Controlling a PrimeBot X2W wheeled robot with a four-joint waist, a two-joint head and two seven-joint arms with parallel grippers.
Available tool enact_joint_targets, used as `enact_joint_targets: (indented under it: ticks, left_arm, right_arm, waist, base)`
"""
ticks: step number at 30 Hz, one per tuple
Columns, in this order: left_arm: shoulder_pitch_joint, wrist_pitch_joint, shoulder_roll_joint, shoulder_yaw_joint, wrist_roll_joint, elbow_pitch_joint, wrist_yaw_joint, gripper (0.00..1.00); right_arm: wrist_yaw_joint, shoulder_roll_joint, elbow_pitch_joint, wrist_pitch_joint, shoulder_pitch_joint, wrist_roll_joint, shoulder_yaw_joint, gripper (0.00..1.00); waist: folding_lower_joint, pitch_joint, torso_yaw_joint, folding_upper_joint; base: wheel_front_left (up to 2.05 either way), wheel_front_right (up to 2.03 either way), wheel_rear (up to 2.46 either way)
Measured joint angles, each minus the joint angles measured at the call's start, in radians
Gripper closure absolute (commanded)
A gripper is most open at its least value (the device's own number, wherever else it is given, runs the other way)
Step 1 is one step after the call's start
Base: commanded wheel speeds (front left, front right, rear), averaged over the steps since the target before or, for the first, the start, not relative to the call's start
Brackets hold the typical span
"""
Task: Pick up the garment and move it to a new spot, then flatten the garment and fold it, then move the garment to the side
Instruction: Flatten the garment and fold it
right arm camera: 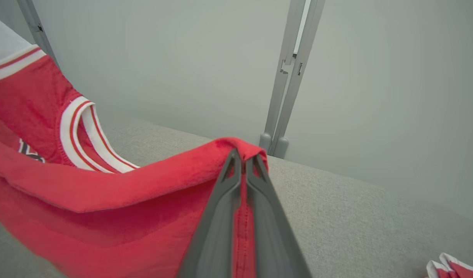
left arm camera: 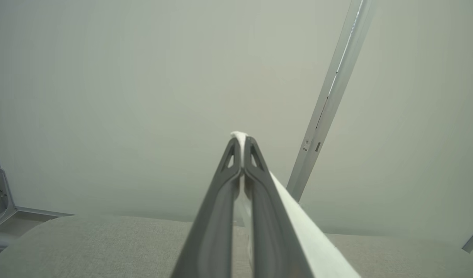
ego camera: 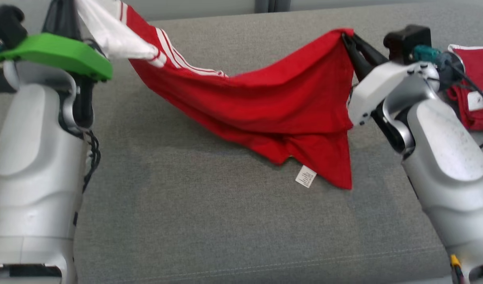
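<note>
In the head view, the red garment with white stripes hangs stretched between the two arms. Its lower part sags onto the grey cushion, near the middle. The right claw is pressed together on a red corner. Another red cloth lies at the far right.

In the left wrist view, the left claw pinches a white edge, raised above the cushion.

In the right wrist view, the fingers of the right claw pinch the red hem.

The step in hand seems to be the carrying and spreading. The next move probably calls for lowering both claws together, keeping the cloth tight so it lies flat, apart from the other cloth.
</note>
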Motion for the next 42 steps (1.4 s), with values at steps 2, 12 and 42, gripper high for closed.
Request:
enact_joint_targets:
  ticks: [2, 12, 42]
  left_arm:
    - [-0.062, 0.019, 0.007, 0.007, -0.007, 0.002, -0.008, 1.00]
    - [-0.472, 0.103, 0.055, -0.074, 0.043, -0.018, -0.080, 1.00]
    - [-0.558, -0.096, 0.048, -0.006, -0.024, -0.047, -0.103, 1.00]
  right_arm:
    - [0.000, -0.004, 0.052, -0.010, -0.086, 0.008, 0.025, 1.00]
    - [0.000, -0.013, 0.306, -0.147, -0.560, -0.039, 0.010, 1.00]
    - [0.000, 0.005, 0.415, -0.384, -0.763, -0.383, -0.223, 1.00]
  waist:
    - [0.0000, 0.032, -0.008, 0.0000]
    - [0.0001, 0.257, -0.039, 0.0000]
    - [0.0001, 0.478, -0.003, 0.0000]
  base:
    - [0.00, 0.00, 0.00]
    - [0.00, 0.00, 0.00]
    - [0.00, 0.00, 0.00]
